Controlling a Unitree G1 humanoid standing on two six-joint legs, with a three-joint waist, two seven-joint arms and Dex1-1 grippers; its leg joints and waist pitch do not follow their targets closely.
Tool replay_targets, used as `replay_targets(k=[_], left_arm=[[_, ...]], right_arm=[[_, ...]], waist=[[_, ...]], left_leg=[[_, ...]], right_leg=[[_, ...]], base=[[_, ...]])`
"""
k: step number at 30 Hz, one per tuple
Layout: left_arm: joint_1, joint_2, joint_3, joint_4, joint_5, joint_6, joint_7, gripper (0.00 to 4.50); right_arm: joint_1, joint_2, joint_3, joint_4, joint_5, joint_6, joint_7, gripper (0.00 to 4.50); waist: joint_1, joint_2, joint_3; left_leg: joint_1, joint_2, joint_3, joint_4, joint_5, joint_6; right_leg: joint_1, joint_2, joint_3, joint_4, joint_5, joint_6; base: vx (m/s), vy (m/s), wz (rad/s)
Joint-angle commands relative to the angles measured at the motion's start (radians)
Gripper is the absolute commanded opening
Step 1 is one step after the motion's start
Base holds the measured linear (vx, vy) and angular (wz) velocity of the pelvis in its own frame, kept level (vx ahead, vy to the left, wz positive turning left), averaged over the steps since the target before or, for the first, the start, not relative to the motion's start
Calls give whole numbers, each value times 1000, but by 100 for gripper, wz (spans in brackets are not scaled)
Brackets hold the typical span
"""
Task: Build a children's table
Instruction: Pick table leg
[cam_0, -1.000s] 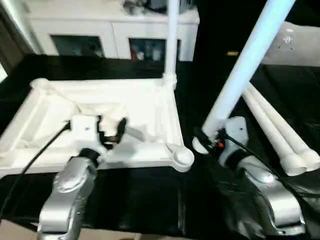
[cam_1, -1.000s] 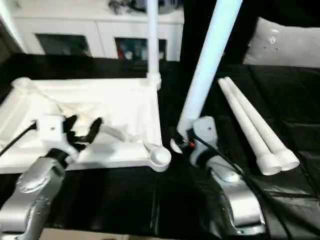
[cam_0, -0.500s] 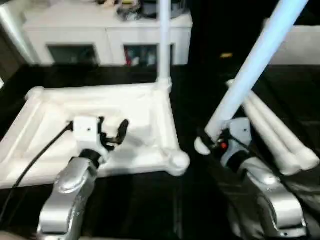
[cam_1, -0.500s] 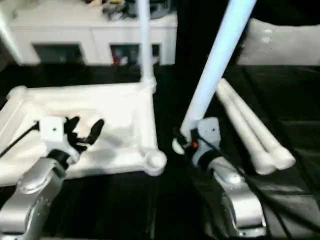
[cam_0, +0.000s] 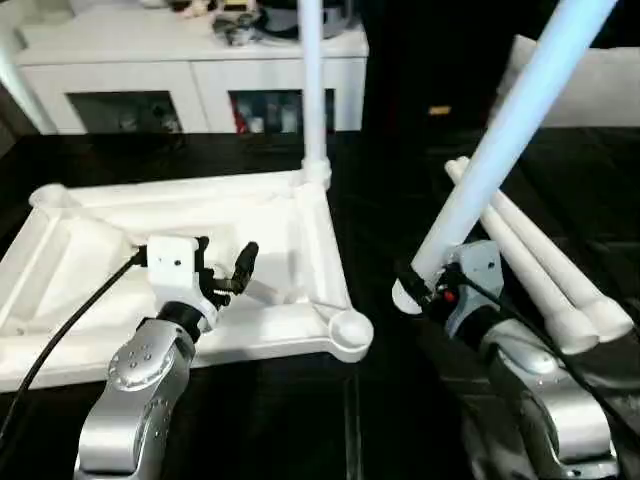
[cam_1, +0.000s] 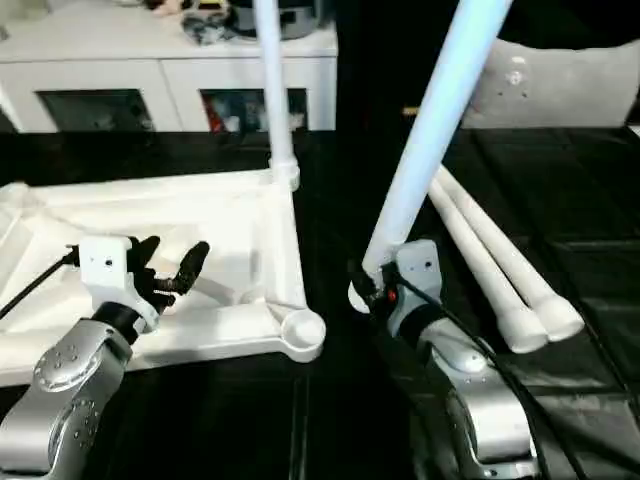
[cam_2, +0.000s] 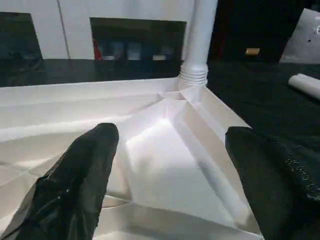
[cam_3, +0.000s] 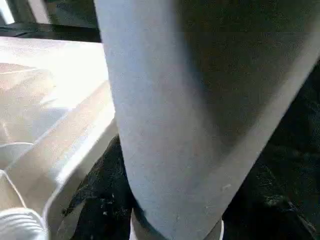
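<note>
The white tabletop (cam_0: 90, 225) lies upside down on the black surface, ribs up. One white leg (cam_0: 311, 90) stands upright in its far right corner socket. The near right socket (cam_0: 349, 328) is empty. My left gripper (cam_0: 222, 268) hovers open over the tabletop's ribbed inside, its black fingers (cam_2: 82, 175) spread wide with nothing between them. My right gripper (cam_0: 418, 285) is shut on the lower end of a second leg (cam_0: 510, 125), which leans up and to the right, just right of the near right socket. Two more legs (cam_0: 540, 275) lie side by side on the right.
A white cabinet (cam_0: 190, 70) with dark openings stands behind the work surface. A grey cushion (cam_1: 560, 85) rests at the back right. A black cable (cam_0: 70, 320) runs from my left wrist across the tabletop's near rim.
The camera has tilted, so the whole scene sits lower and further left in the picture. My right gripper still holds the tilted leg; my left gripper stays open over the tabletop.
</note>
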Motion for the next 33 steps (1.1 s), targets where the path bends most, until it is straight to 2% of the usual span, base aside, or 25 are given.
replay_targets(k=[1, 2, 3, 4, 5, 6, 7, 8, 9, 10, 12, 14, 16, 20, 23, 24, 27, 29, 30, 31, 33], left_arm=[[5, 5, 8, -18, 6, 12, 3, 389], [5, 5, 9, -19, 6, 12, 3, 389], [5, 5, 9, -20, 6, 12, 3, 389], [6, 5, 8, -21, 7, 12, 2, 389], [6, 6, 7, -21, 6, 12, 3, 389], [7, 6, 6, -22, 6, 12, 4, 389], [7, 6, 6, -22, 6, 12, 4, 389], [6, 7, 6, -22, 5, 13, 4, 389], [5, 7, 6, -22, 5, 13, 4, 389], [5, 7, 6, -22, 5, 13, 3, 389], [4, 8, 5, -22, 4, 14, 1, 389], [3, 9, 4, -22, 5, 15, -1, 389], [1, 10, 2, -20, 6, 15, -3, 389], [-8, 22, -10, -12, 10, 23, -16, 389], [-22, 39, -27, 4, 15, 26, -42, 389], [-29, 49, -36, 11, 17, 25, -58, 389], [-65, 92, -74, 43, 0, 22, -157, 389], [-95, 130, -105, 63, -26, 37, -248, 389], [-108, 149, -121, 72, -33, 43, -288, 389], [-113, 156, -127, 75, -36, 45, -304, 371], [-151, 211, -171, 108, -37, 55, -412, 360]], right_arm=[[-19, -4, -8, -3, 5, -14, 11, 190], [-21, -7, -8, -1, 6, -14, 14, 190], [-22, -8, -7, 0, 6, -15, 15, 190], [-22, -11, -4, 2, 6, -17, 17, 190], [-21, -11, -3, 2, 7, -17, 18, 190], [-21, -11, 0, 1, 8, -18, 19, 190], [-20, -11, 0, 1, 8, -19, 19, 190], [-20, -8, 4, 0, 7, -20, 20, 190], [-20, -6, 5, -1, 6, -20, 20, 190], [-20, -4, 8, -1, 5, -20, 20, 190], [-18, -1, 11, 0, 3, -23, 21, 190], [-18, -1, 12, 0, 3, -24, 22, 190], [-17, -2, 12, 0, 3, -25, 23, 190], [-17, -2, 3, 3, 4, -24, 19, 190], [-22, -8, 0, 10, -7, -33, 17, 190], [-24, -9, -2, 11, -6, -36, 19, 190], [-33, -11, -24, 13, 24, -24, 35, 190], [-45, -12, -45, 23, 42, -14, 38, 189], [-52, -11, -56, 30, 49, -12, 36, 189], [-55, -11, -61, 33, 52, -11, 35, 189], [-70, -21, -79, 48, 74, -5, 55, 189]], waist=[[-6, -13, -72], [4, -14, -78], [4, -17, -76], [10, -16, -74], [10, -19, -73], [16, -18, -62], [18, -16, -58], [16, -14, -44], [15, -14, -39], [14, -16, -26], [11, -17, -20], [10, -16, -14], [11, -21, -17], [9, -17, -23], [8, -16, -21], [8, -19, -21], [11, -18, -24], [12, -18, -27], [15, -15, -30], [14, -14, -33], [14, -1, -43]], left_leg=[[3, 1, -22, -18, 763, 356], [6, 4, -27, -6, 866, 308], [-4, 3, -27, 0, 908, 275], [-13, 4, -22, -1, 895, 200], [-18, 3, -17, -4, 852, 169], [-33, 11, -4, -22, 658, 97], [-37, 16, -1, -28, 577, 77], [-45, 25, 4, -45, 386, 39], [-49, 28, 5, -53, 294, 23], [-51, 33, 8, -72, 110, -5], [-46, 37, 11, -87, -33, -28], [-42, 39, 19, -100, -115, -38], [-43, 37, 23, -103, -119, -40], [-56, 39, 24, -107, -76, -46], [-56, 40, 26, -110, -114, -56], [-57, 40, 27, -112, -119, -56], [-56, 38, 28, -111, -101, -54], [-58, 38, 28, -110, -72, -51], [-55, 38, 28, -108, -46, -50], [-56, 37, 27, -106, -33, -52], [-65, 33, 30, -93, 85, -49]], right_leg=[[15, 7, 18, 3, 400, -182], [-3, 1, 29, 13, 508, -149], [-5, 0, 36, 15, 553, -135], [-9, -2, 39, 13, 571, -116], [-7, -2, 41, 8, 556, -110], [-4, -12, 42, -7, 464, -123], [-3, -16, 42, -13, 416, -132], [1, -25, 43, -29, 291, -150], [5, -29, 44, -35, 232, -158], [10, -35, 46, -51, 91, -162], [9, -41, 52, -64, -43, -157], [2, -42, 56, -79, -174, -131], [-1, -41, 57, -86, -211, -111], [-6, -35, 54, -84, -145, -107], [-13, -32, 53, -85, -159, -110], [-15, -31, 54, -85, -154, -110], [-17, -31, 55, -83, -129, -111], [-15, -31, 55, -79, -83, -117], [-18, -31, 55, -74, -46, -124], [-18, -30, 54, -69, -18, -131], [-12, -27, 50, -54, 162, -158]], base=[[0, 0, 0], [0, 0, 0], [0, 0, 0], [-89, 9, 4], [-75, 4, 0], [-96, -5, 1], [-112, -15, 3], [-112, -15, 3], [-149, -26, 0], [-154, -33, 0], [-137, -35, 0], [-109, -39, 1], [-48, -18, 1], [-69, -27, 0], [0, 0, 0], [0, 0, 0], [0, 0, 0], [0, 0, 0], [0, 0, 0], [0, 0, 0], [0, 0, 0]])
